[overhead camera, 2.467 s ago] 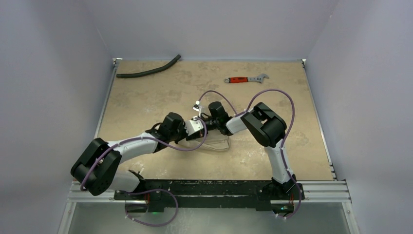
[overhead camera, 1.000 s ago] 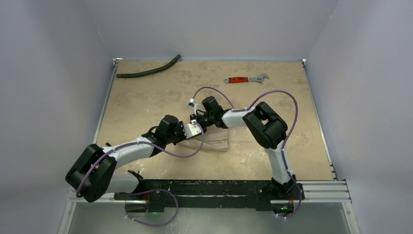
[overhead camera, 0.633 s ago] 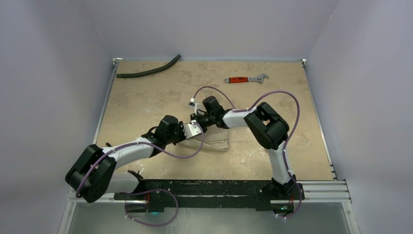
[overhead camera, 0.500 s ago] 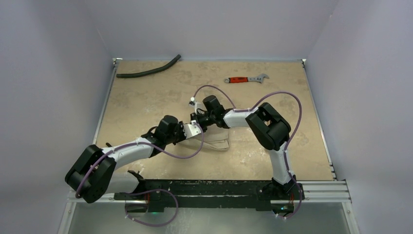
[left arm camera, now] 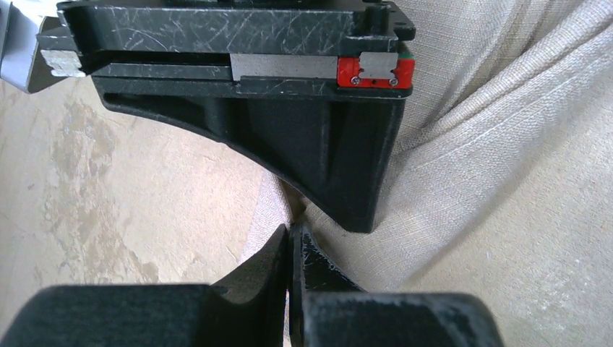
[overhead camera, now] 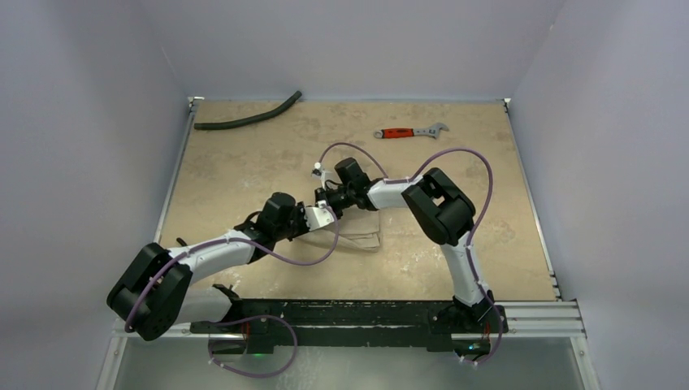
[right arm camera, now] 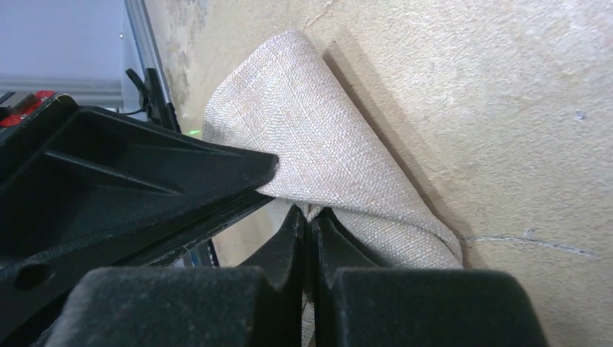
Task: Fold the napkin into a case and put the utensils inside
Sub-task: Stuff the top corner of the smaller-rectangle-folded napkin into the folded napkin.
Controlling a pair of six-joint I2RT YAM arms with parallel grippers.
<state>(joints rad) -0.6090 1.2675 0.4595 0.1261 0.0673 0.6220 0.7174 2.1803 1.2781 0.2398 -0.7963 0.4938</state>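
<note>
Over on the left, the left end effector [left arm camera: 293, 246] is clenched tight, and its wrist view suggests the edge of the napkin [left arm camera: 506, 181] is nipped between the tips. The cloth lies bunched and partly folded near the middle of the worktop [overhead camera: 244, 162], close in front of both arms. Just to the right, almost touching it, the right end effector [right arm camera: 311, 220] is also pinched shut on a raised fold of the same cloth.

My worry is how crowded they are. The two black bodies sit right against each other, so a pull in the wrong direction could knock them together or drag the cloth out of one pinch. If either bite is shallow, the fold may slip free and flop open. If they pull apart too hard, the whole napkin could skid across the worktop instead of creasing.

I see no utensils in any view, so the filling step looks far off.
</note>
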